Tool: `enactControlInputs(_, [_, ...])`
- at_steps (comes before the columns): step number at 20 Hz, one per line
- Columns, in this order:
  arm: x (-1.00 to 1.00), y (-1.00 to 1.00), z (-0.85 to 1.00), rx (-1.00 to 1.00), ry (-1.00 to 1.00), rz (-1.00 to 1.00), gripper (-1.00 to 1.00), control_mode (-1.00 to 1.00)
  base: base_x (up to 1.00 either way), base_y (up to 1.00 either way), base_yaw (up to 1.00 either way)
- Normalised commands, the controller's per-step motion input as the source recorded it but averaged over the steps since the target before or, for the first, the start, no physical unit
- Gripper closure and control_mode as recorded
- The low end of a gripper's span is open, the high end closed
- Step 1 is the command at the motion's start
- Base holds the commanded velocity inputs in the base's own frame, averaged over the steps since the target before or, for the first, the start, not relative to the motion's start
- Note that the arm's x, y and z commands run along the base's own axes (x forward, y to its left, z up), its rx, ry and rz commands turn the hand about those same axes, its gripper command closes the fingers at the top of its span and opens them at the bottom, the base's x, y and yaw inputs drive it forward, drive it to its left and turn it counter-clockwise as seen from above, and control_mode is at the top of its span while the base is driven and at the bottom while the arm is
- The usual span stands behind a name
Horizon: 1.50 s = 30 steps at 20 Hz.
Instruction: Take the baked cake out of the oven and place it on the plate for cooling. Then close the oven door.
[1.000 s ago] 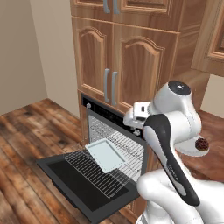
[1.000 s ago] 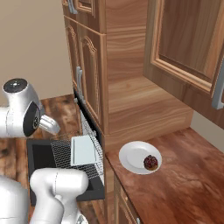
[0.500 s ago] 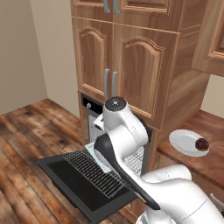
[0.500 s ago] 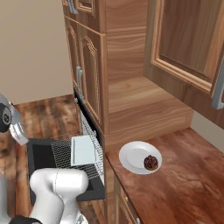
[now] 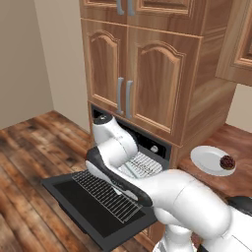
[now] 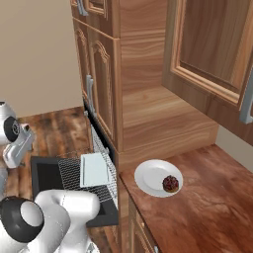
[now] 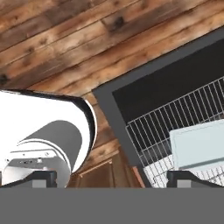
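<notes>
Having swung left off the cake [image 6: 171, 183], now sitting on the plate [image 6: 148, 175], the arm is hovering, pincer [image 7: 111, 178] apart, over the rigid, heavy-looking door [image 5: 74, 199], best pushed at its far edge.

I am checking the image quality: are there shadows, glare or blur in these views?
Right base view: small dark brown cake on round white plate, sharp, no glare. Left base view: black oven door matte, evenly lit. Hand view: wooden floor sharp, no blur.
</notes>
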Motion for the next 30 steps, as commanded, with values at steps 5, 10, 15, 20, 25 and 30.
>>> enactControlInputs(5, [0.3,0.0,-0.67,0.23,0.04,-0.46,-1.0,-1.0,0.0,0.0,0.0])
enactControlInputs(10, [0.1,0.01,-0.69,0.2,0.0,-0.42,-1.0,-1.0,0.0,0.0,0.0])
enactControlInputs(15, [0.01,0.12,-0.7,0.11,0.0,-0.33,-1.0,-1.0,0.0,0.0,0.0])
enactControlInputs(20, [0.0,0.5,-0.44,0.01,-0.01,-0.31,-1.0,-1.0,0.0,0.0,0.0])
enactControlInputs(25, [0.13,0.61,-0.3,0.0,0.02,-0.3,-1.0,-1.0,0.0,0.0,0.0])
enactControlInputs(30, [0.4,0.47,-0.39,-0.01,0.13,-0.31,-1.0,-1.0,0.0,0.0,0.0])
